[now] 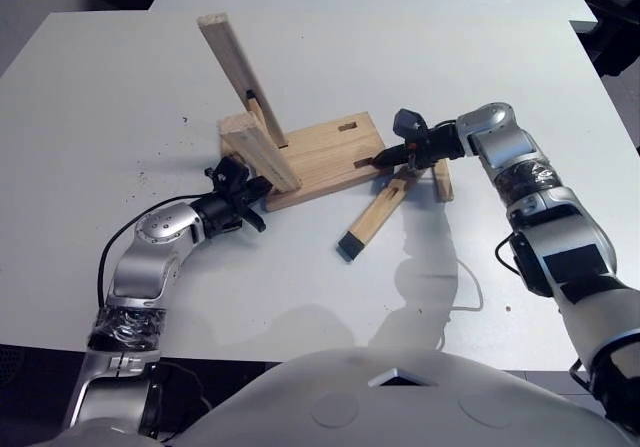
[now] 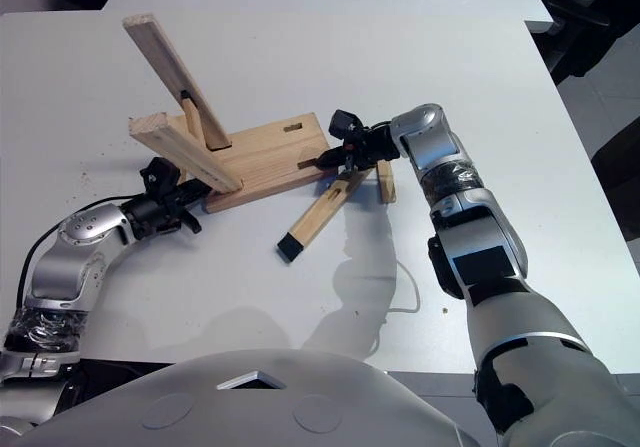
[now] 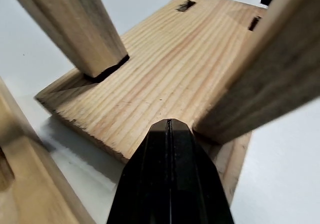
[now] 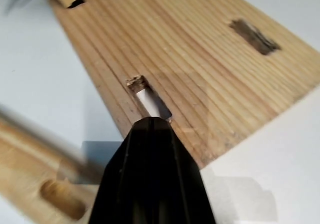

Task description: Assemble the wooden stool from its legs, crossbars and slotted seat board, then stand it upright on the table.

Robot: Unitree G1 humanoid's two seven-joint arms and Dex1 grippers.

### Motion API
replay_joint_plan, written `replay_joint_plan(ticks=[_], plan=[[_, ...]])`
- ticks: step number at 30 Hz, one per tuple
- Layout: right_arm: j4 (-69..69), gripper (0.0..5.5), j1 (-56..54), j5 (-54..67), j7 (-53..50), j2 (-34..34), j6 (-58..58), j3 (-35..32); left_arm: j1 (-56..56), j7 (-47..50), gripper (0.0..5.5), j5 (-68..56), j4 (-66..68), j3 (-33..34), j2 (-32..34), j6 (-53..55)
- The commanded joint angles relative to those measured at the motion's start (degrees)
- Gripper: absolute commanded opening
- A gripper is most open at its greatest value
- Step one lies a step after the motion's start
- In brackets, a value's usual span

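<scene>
Left gripper (image 3: 167, 126), closest to the lens in its wrist view: fingers pressed together, holding nothing, tip at the near edge of the seat board (image 1: 325, 147).

Board lies flat on the table (image 1: 120, 87), underside up. Two legs are seated at its left end: a leaning leg (image 1: 262, 155) and one of about equal length behind it. Neither stands square.

Right gripper (image 4: 152, 121): fingers also together and empty, tip at an open slot (image 4: 150, 96) by the board's right edge.

Loose leg (image 1: 378, 215) lies beside that edge, and a second piece (image 1: 442, 179) lies further right.

Risks, as I judge them:
- Closed tips can only push, so the board may slide or pivot.
- A knock could lever the slanted legs out of their slots.
- The right tip might wedge in the slot.
- The right arm could sweep the loose leg away.
</scene>
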Motion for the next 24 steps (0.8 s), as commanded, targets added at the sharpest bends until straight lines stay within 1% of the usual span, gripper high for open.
replay_joint_plan(ticks=[1, 7, 15, 17, 19, 22, 24], plan=[[-4.55, 0.02, 5.39, -1.62, 2.2, -1.76, 4.4, 2.83, -0.43, 0.11, 0.0, 1.65, 2.53, -0.26, 0.14, -0.17], [-15.8, 0.02, 8.56, 1.33, 3.92, -2.53, 10.4, 2.86, -6.63, -0.24, 0.0, 3.51, 11.17, -1.5, -1.01, -3.84], [-22.22, 0.02, 9.42, 4.28, 3.37, -1.41, 15.36, 2.75, -18.14, 0.16, 0.0, 5.68, 24.53, -2.29, -5.11, -9.78], [-22.52, 0.02, 8.8, 5.4, 1.6, -1.45, 15.49, 0.73, -19.77, 1.66, 0.0, 4.94, 25.16, 0.36, -5.42, -11.1], [-21.37, 0.02, 6.51, 6.97, -1.28, -1.36, 15.32, -2.88, -19.68, 3.98, 0.0, 1.73, 22.0, 5.8, -4.66, -9.59], [-15.26, 0.02, 2.35, 7.33, -7.27, -1.02, 10.66, -7.14, -14.12, 5.56, 0.0, -3.15, 11.49, 12.84, -1.91, -2.97], [-8.41, 0.02, -0.4, 6.5, -11.77, -0.08, 5.61, -8.97, -7.76, 4.57, 0.0, -6.8, 1.56, 15.56, 0.29, 3.02]])
